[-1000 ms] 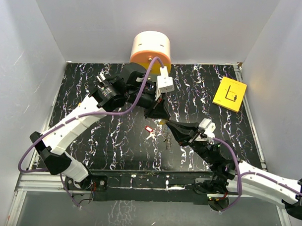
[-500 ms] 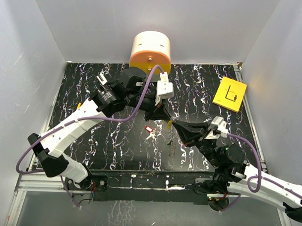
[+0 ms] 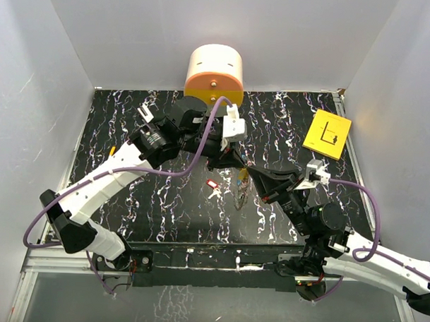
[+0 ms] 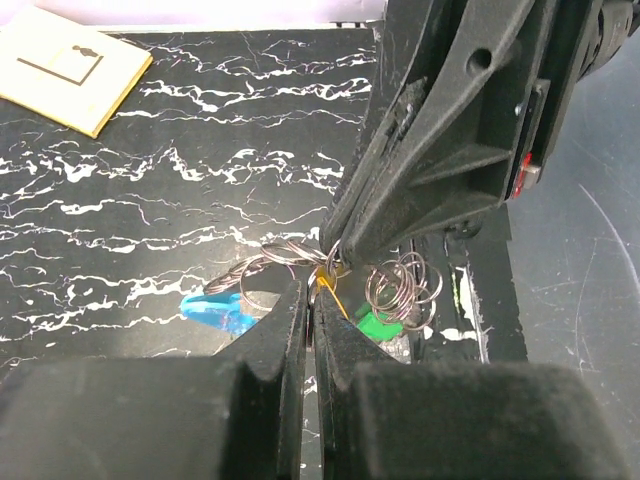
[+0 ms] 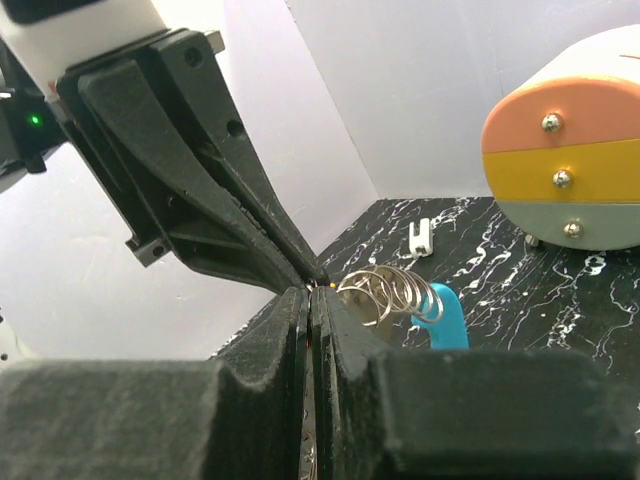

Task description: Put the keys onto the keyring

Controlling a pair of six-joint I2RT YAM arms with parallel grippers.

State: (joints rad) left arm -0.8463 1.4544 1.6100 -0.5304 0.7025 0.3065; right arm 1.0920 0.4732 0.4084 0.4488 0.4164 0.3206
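The keyring (image 4: 400, 288) is a bunch of wire loops held above the table between both grippers. A blue key (image 4: 215, 308) and a green key (image 4: 380, 325) hang on it. The loops (image 5: 390, 290) and blue key (image 5: 447, 318) also show in the right wrist view. My left gripper (image 4: 312, 298) is shut, pinching the ring wire beside a small yellow piece (image 4: 332, 282). My right gripper (image 5: 310, 296) is shut on the ring from the other side, tip to tip with the left (image 3: 237, 164). A red key (image 3: 212, 184) lies loose on the table.
An orange, yellow and cream cylinder (image 3: 214, 75) stands at the back edge. A yellow card (image 3: 327, 134) lies at the right. A small white clip (image 5: 421, 235) lies on the black marbled table (image 3: 129, 193). White walls close in on both sides.
The right gripper has turned a little, and the ring bunch still hangs off the table. The left gripper has barely moved. The red key stayed put.
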